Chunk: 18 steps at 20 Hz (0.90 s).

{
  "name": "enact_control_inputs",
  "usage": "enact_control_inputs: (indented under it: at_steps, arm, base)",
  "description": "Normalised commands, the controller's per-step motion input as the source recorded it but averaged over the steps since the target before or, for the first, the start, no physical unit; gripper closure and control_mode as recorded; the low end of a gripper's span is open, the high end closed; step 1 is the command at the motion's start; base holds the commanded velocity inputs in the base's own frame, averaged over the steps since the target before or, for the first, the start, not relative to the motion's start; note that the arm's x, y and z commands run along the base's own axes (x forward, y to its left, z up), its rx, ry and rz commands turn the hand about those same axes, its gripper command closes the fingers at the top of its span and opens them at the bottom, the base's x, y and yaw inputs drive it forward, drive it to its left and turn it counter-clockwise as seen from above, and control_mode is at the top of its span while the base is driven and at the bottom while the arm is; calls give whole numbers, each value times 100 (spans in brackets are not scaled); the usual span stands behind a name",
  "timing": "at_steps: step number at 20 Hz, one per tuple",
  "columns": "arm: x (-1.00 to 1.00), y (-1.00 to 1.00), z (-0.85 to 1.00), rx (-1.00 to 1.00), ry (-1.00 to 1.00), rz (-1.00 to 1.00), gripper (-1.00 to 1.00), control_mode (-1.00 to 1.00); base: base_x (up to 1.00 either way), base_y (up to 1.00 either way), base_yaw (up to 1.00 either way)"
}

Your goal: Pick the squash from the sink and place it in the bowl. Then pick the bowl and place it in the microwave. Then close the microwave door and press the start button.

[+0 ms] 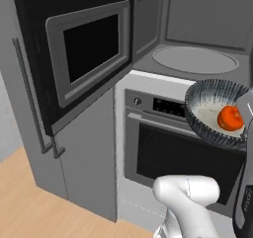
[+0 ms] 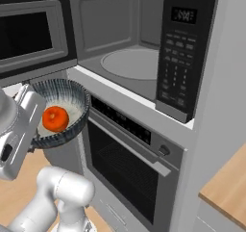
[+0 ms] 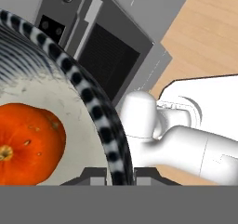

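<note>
While the bowl (image 1: 210, 101) hung in mid-air in front of the wall oven (image 2: 134, 163), the hand (image 3: 122, 174) was clamped on its rim, one finger inside and one outside. Bowl: wide, shallow, ribbed dark grey-blue exterior w/ striped rim, speckled whitish interior; tilted in both base views. Squash (image 1: 230, 118) lay inside it against the lower wall; small, round, smooth orange-red skin w/ a pale stem scar visible in hand view. Bowl sat below and just outside the microwave (image 2: 144, 43) opening. Microwave cavity grey, matte, w/ a flat round turntable (image 1: 195, 59). Microwave door (image 1: 74, 54) stood wide open to the left: black frame, grey inner frame, dark glass. Keypad panel (image 2: 180, 53) on cavity's right side, black w/ small buttons. Wall oven below: grey front, dark window, control strip w/ knob. Floor (image 1: 29, 202) light wood-grain.
</note>
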Motion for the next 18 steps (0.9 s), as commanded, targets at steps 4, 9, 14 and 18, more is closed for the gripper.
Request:
enact_control_inputs:
  at_steps: [4, 9, 14, 18]
  arm:
    - [0, 0, 0, 0, 0, 0, 100, 100]
    - [0, 0, 0, 0, 0, 0, 100, 100]
    - [0, 0, 0, 0, 0, 0, 100, 100]
    - [0, 0, 0, 0, 0, 0, 100, 100]
  base:
    - [14, 14, -5]
    - [16, 32, -9]
    - [39, 12, -16]
    - [15, -2, -8]
